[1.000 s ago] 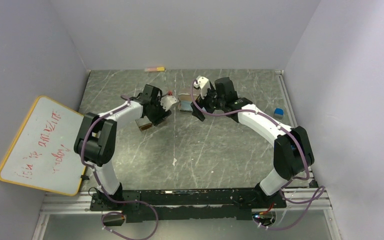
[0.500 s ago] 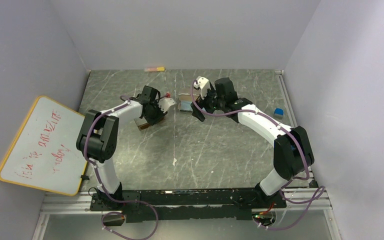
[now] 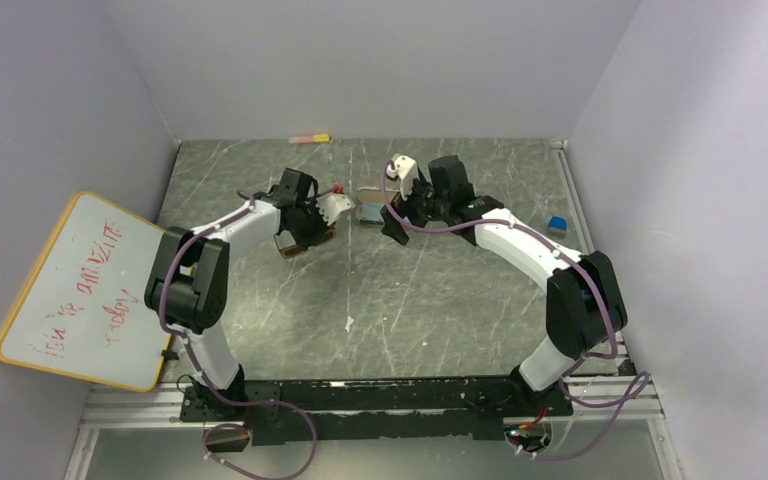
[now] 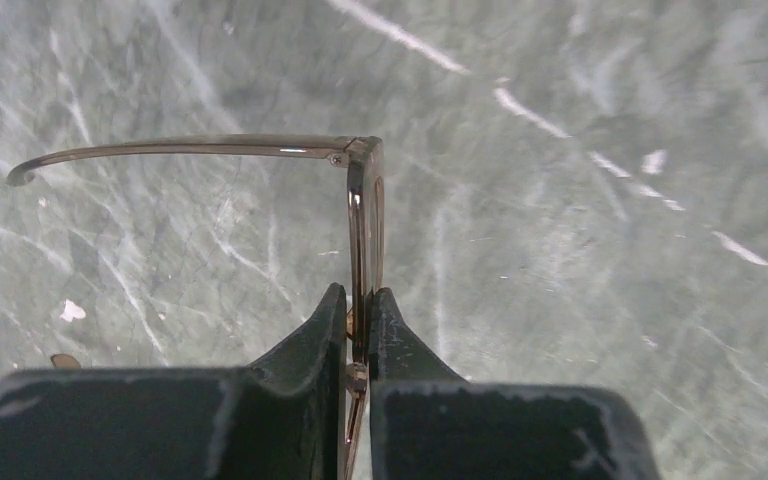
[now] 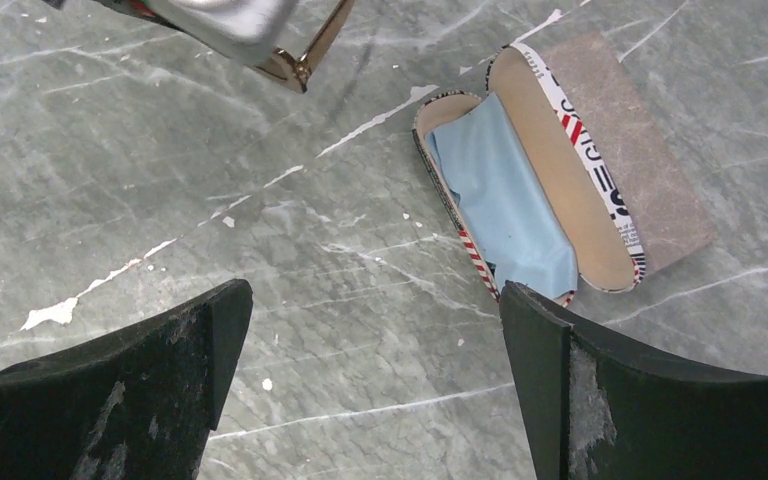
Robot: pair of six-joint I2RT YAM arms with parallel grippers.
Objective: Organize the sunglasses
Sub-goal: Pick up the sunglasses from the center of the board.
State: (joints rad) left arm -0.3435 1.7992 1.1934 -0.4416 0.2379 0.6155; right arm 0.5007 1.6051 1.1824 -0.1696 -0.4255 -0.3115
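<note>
A pair of sunglasses (image 4: pixel 364 215) with a thin frame and brown-amber lenses shows edge-on in the left wrist view. One temple arm (image 4: pixel 180 148) sticks out to the left above the marble table. My left gripper (image 4: pixel 360 300) is shut on the frame's front. In the top view this gripper (image 3: pixel 310 225) is left of centre with the sunglasses (image 3: pixel 295 244) under it. My right gripper (image 5: pixel 375 320) is open with nothing between its fingers, hovering just in front of an open printed case (image 5: pixel 600 140) that holds a light-blue cloth (image 5: pixel 505 190).
A whiteboard (image 3: pixel 85 290) leans against the left wall. A small blue block (image 3: pixel 557 224) lies by the right wall, and a pink-and-yellow item (image 3: pixel 309 138) lies at the back wall. The open case (image 3: pixel 368 205) sits between the two grippers.
My left gripper has closed onto the sunglasses' frame and shifted slightly toward the back. The right arm has hardly moved and stays open.
</note>
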